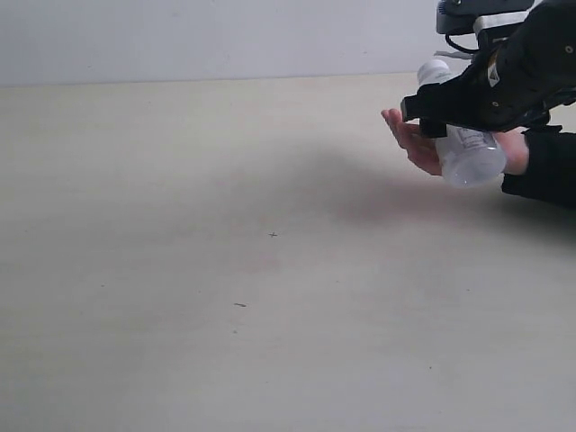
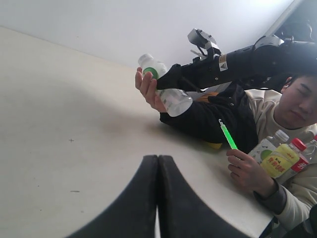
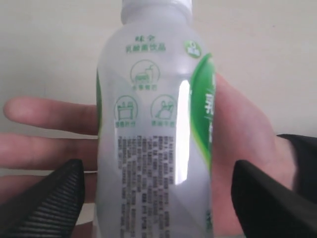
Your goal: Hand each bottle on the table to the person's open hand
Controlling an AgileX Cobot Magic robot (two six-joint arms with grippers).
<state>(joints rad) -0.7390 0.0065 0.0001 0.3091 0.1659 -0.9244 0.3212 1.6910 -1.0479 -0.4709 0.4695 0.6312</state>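
Nearest, the left gripper (image 2: 157,161) is hanging low over the table (image 1: 225,270) with its dark jaws pressed together on nothing. Farther off, at the table's far right, the right gripper (image 3: 156,168) is standing spread wide, a gap showing on each side of the white bottle (image 3: 153,124), which is lying across the person's open hand (image 3: 242,124) above the table. To finish this handover well, the arm should be drawing straight back and upward with its jaws wide, brushing neither bottle nor fingers, and only once the palm is plainly carrying the weight. Beyond, the person's other hand (image 2: 247,171) is holding a green pen (image 2: 228,135), and more bottles are resting against the chest. Counting: two grippers, two human hands, one pen and one bottle on the palm. Beside the person are sitting a white-and-green bottle (image 2: 265,151), a yellow-labelled bottle (image 2: 280,163) and what looks like a third bottle (image 2: 313,148), cut by the frame edge. No bottle is showing on the table in the exterior view.
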